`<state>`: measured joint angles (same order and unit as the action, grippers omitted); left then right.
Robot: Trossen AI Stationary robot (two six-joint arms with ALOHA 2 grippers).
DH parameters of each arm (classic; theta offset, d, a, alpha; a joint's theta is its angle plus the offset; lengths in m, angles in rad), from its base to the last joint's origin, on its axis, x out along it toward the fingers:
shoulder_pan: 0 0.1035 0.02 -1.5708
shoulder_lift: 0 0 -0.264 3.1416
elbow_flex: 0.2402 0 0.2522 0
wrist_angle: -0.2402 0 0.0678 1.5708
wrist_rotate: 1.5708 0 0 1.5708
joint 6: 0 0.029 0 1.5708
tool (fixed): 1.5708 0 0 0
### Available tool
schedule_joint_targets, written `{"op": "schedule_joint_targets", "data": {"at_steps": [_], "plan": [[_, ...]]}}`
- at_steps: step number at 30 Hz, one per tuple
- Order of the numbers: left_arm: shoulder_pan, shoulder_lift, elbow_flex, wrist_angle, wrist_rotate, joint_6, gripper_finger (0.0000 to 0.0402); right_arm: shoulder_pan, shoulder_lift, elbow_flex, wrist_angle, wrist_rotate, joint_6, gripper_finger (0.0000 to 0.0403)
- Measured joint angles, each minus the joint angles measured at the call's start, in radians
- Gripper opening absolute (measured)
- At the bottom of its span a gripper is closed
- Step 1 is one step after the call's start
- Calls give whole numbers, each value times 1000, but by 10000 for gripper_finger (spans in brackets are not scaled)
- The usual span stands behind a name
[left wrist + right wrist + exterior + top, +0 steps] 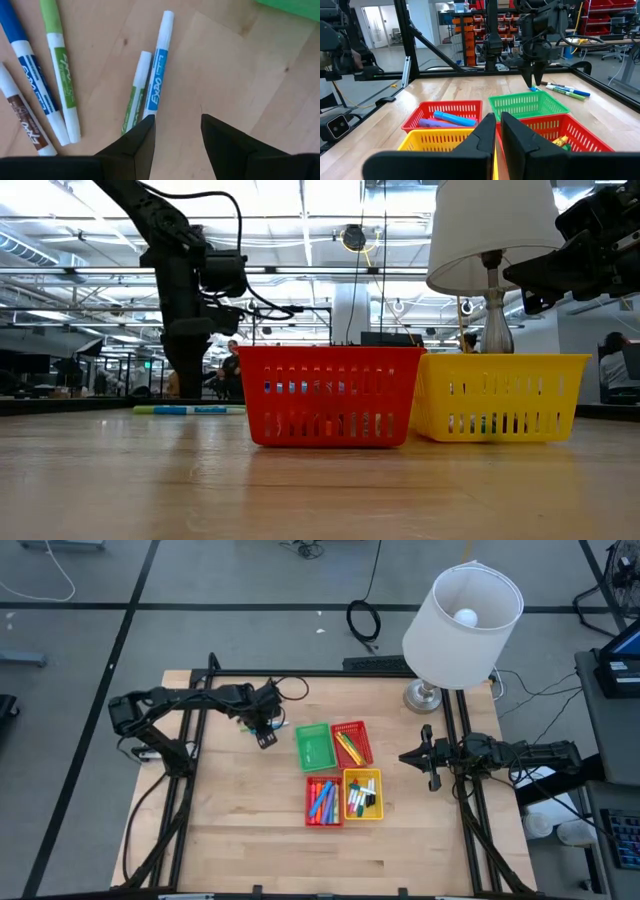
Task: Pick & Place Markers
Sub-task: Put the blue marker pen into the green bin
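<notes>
Several loose markers [159, 70] lie flat on the wooden table, left of the green basket [313, 746]: light blue, two green, dark blue and brown-labelled ones. My left gripper [177, 132] hovers open just over them, pointing down, its fingers beside the near ends of the light blue marker and a green marker [134, 95]. In the high view this gripper [265, 738] sits at the green basket's left. More markers lie in the near red basket [322, 800], the yellow basket [362, 794] and the far red basket [351, 744]. My right gripper [430, 758] waits, shut, right of the baskets.
The four baskets stand together in a square mid-table. A lamp with a white shade [460, 615] stands on its base [425, 695] at the far right corner. Black frame rails run along the table's left, right and far sides. Bare wood lies near the front edge [260, 840].
</notes>
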<state>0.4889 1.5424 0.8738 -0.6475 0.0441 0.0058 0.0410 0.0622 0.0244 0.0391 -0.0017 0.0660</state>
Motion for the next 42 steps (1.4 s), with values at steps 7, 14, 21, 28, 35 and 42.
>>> {"op": "schedule_joint_targets", "data": {"at_steps": [7, 14, 21, 28, 35, 42], "plan": [[-8, 21, -1, 27, 8, 1, 166, 0, 0, 0, 0, 0, 0, 18], [-13, 85, 0, 29, 9, 12, 166, 0, 0, 0, 0, 0, 0, 18], [-10, 153, 5, 47, -5, 18, 166, 0, 0, 0, 1, 0, 0, 18], [-20, 162, 3, 54, 14, 48, 166, 0, 0, 0, 1, 0, 0, 18], [-46, 164, 2, 43, 22, 114, 166, 0, 0, 0, 0, 0, 0, 18], [-54, 163, 2, 27, 26, 136, 165, 0, 0, 0, 0, 0, 0, 18]]}}
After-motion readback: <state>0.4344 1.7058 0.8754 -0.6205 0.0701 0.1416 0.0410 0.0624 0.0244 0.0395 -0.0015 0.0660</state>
